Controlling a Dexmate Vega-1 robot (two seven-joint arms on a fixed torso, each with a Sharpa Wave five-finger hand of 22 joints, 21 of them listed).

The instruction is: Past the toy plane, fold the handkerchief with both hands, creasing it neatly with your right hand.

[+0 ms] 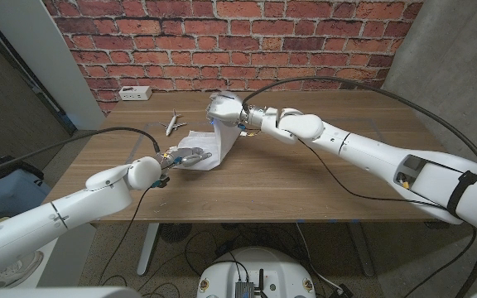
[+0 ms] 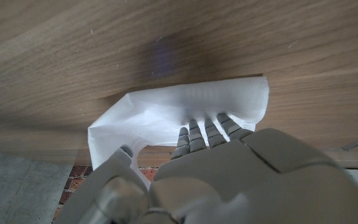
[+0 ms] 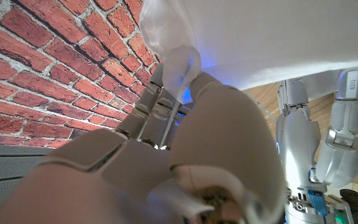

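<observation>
A white handkerchief (image 1: 212, 142) lies half raised on the wooden table (image 1: 305, 178), just nearer than the small toy plane (image 1: 174, 124). My right hand (image 1: 227, 108) pinches its far edge and holds it up off the table; the right wrist view shows a fold of the cloth (image 3: 182, 65) caught between the fingers of my right hand (image 3: 185, 149). My left hand (image 1: 185, 156) rests open on the near edge. In the left wrist view the fingers (image 2: 205, 134) of my left hand (image 2: 241, 180) lie on the handkerchief (image 2: 185, 106), thumb beside them.
A white socket strip (image 1: 133, 93) sits at the table's far left edge by the brick wall (image 1: 247, 41). Black cables (image 1: 338, 178) trail across the table along my right arm. Bare wood stretches to the right and front.
</observation>
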